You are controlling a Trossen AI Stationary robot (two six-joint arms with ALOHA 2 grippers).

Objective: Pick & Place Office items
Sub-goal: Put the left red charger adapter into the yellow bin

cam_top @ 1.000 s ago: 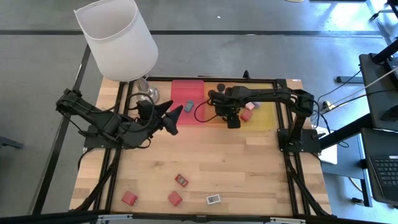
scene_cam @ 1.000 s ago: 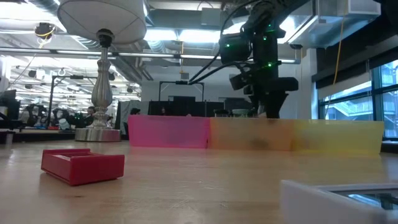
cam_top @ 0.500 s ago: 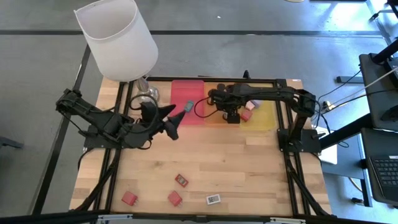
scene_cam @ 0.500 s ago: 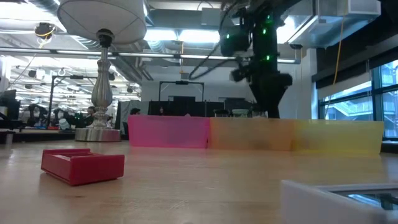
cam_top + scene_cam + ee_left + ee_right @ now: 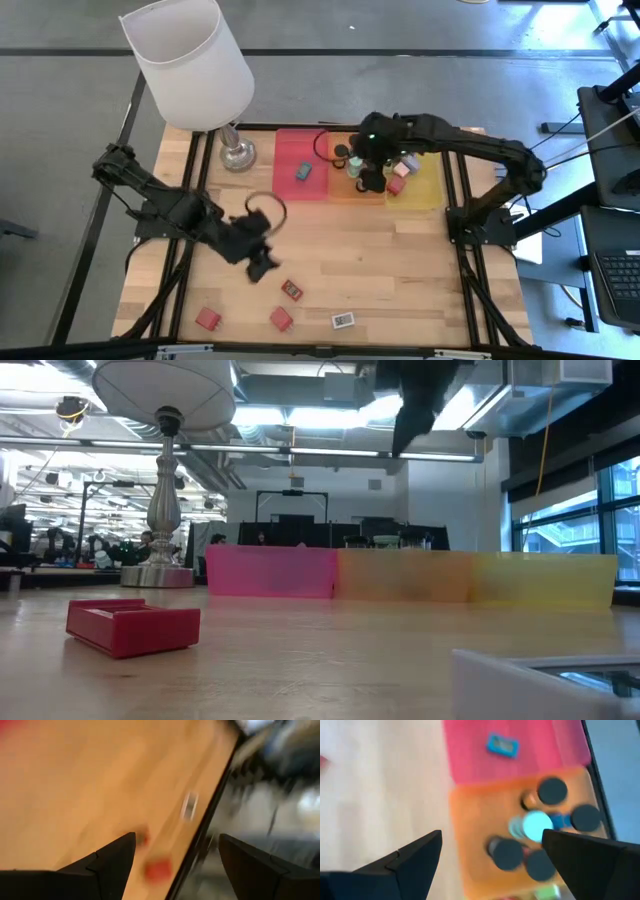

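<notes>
Two red flat blocks (image 5: 291,289) (image 5: 281,319), a third red block (image 5: 208,319) and a white block (image 5: 343,320) lie flat near the table's front edge. A teal block (image 5: 304,171) lies in the red tray (image 5: 300,145). Several black cylinders (image 5: 551,790) stand in the orange tray (image 5: 470,835). Cubes (image 5: 398,184) sit in the yellow tray (image 5: 425,190). My left gripper (image 5: 263,266) is open over bare wood, just far-left of the nearest red block (image 5: 157,870). My right gripper (image 5: 490,840) is open, high above the orange tray.
A white-shaded lamp (image 5: 190,60) stands at the far left corner on its metal base (image 5: 236,155). The three trays line the far edge. In the low view a red block (image 5: 133,626) and the white block (image 5: 545,680) lie in front.
My left gripper has swung from beside the red tray toward the table's near edge, still moving, well above the table near the red blocks. My right gripper has risen from inside the orange tray to well above it. The teal block stays in the red tray.
</notes>
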